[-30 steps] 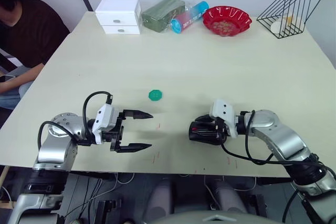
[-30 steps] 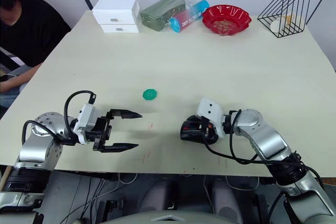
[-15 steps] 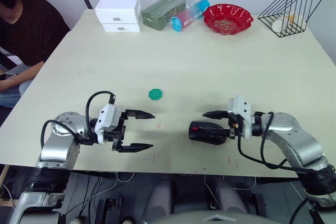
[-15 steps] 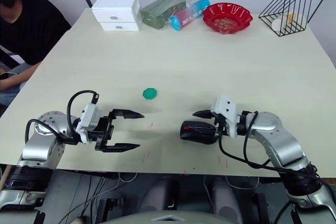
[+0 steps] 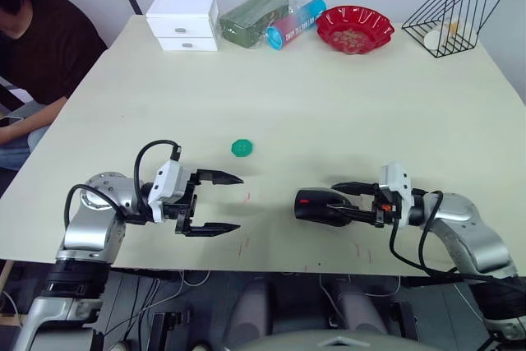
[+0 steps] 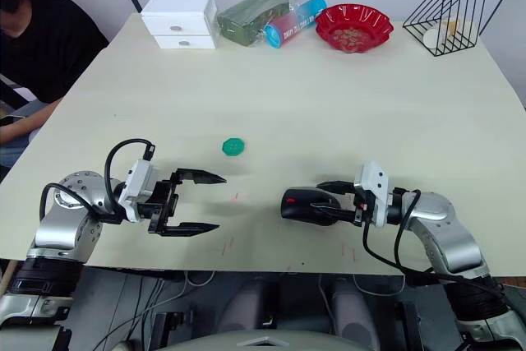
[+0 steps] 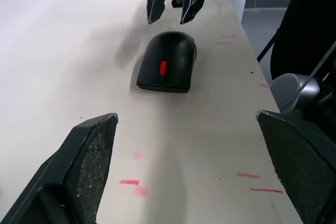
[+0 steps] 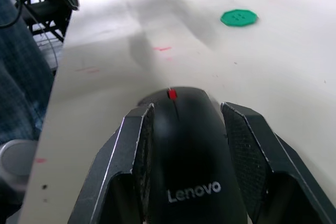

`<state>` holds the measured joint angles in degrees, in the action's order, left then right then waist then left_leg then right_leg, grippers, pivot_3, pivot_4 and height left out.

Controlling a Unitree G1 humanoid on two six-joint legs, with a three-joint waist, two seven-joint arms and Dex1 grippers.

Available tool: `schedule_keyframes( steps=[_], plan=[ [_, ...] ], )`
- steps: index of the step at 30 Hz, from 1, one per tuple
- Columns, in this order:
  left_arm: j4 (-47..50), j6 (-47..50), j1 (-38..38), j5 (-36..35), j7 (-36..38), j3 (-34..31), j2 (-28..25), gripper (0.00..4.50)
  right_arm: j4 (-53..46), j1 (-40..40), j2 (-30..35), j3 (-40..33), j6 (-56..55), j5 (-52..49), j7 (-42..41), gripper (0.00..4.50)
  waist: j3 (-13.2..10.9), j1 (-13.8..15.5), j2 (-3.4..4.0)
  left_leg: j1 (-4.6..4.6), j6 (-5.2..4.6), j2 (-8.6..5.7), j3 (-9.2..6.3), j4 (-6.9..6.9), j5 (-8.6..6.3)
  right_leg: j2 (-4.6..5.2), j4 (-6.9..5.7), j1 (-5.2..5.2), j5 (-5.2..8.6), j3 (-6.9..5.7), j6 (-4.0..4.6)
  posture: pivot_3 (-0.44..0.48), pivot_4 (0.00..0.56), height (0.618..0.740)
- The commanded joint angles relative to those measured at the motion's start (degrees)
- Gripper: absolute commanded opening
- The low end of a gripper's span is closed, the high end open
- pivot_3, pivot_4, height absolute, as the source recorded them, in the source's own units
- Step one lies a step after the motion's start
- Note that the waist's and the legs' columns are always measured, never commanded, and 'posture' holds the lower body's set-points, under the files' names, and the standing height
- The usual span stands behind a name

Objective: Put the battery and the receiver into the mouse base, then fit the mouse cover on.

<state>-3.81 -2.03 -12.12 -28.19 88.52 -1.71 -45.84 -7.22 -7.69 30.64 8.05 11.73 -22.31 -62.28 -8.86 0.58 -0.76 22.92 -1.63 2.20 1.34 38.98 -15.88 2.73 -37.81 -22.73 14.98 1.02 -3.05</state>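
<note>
The black mouse base (image 5: 306,204) with its red wheel lies near the table's front edge, right of centre. The glossy black mouse cover (image 8: 184,150), carrying a white logo, sits on top of it. My right gripper (image 5: 340,200) is partly open, its fingers (image 8: 137,150) flanking the mouse's rear end without closing on it. To the left my left gripper (image 5: 237,203) is open and empty, pointing at the mouse across a gap; the left wrist view has the mouse (image 7: 167,69) ahead of it. The battery and the receiver are hidden.
A green toothed disc (image 5: 242,148) lies behind the left gripper. Along the far edge stand a white drawer box (image 5: 184,22), a green pack (image 5: 255,20), a blue-pink tube (image 5: 296,25), a red bowl (image 5: 355,30) and a wire rack (image 5: 448,18). A person (image 5: 33,47) sits at the far left.
My right gripper, down over the mouse a second ago, has drawn back to the right. The mouse stays in place. The left gripper has not moved.
</note>
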Motion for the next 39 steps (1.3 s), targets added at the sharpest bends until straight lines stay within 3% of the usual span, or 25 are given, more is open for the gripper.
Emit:
schedule_keyframes(
  steps=[1, 8, 17, 29, 39],
  plan=[
    [0.2, -0.7, -0.8, -0.3, 1.3, -0.9, -0.8, 4.5, 4.2, 0.4, -0.4, 2.4, -3.7, 3.0, -1.6, 2.12, 0.0, 0.0, 0.01, 0.0, 0.0, 0.0, 0.0, 0.0, 0.0, 0.0, 0.0, 0.0, 0.0, 0.0, 0.0, 0.0, 0.15, 0.74],
    [0.1, -0.5, -1.0, -0.3, 1.2, -1.0, -0.9, 4.5, 10.9, 0.3, 0.3, 6.1, -6.1, 7.4, -2.0, 2.12, 0.1, -0.8, -0.08, -0.13, 0.0, 0.03, 0.01, 0.0, 0.0, -0.04, -0.07, 0.04, 0.0, 0.04, 0.01, 0.0, 0.15, 0.74],
    [0.6, 0.4, -0.1, -0.6, 0.1, -1.4, -0.7, 4.5, 7.4, -0.1, -0.2, 2.7, -7.1, 3.3, -1.4, 2.12, 0.1, -1.2, -0.13, -0.18, 0.0, 0.04, -0.01, 0.0, 0.0, -0.04, -0.1, 0.08, 0.01, 0.04, 0.03, 0.0, 0.15, 0.74],
    [5.7, 6.3, 5.1, -1.9, -10.8, -5.6, 0.7, 4.5, -3.4, 5.0, 3.4, -9.8, -3.2, -4.4, 2.8, 2.12, 0.0, -1.1, -0.08, -0.07, 0.0, 0.04, -0.02, 0.0, 0.0, 0.0, -0.08, 0.02, 0.0, 0.04, 0.02, 0.0, 0.15, 0.74],
    [12.9, 14.6, 15.4, -1.2, -25.5, -11.1, 1.7, 4.5, 1.5, 17.7, 5.2, -24.1, -9.7, -8.0, 0.4, 2.12, 0.0, -1.2, -0.08, -0.1, 0.0, 0.09, 0.02, -0.01, 0.0, 0.07, -0.08, 0.04, 0.0, 0.09, 0.0, 0.0, 0.15, 0.74]
  ],
)
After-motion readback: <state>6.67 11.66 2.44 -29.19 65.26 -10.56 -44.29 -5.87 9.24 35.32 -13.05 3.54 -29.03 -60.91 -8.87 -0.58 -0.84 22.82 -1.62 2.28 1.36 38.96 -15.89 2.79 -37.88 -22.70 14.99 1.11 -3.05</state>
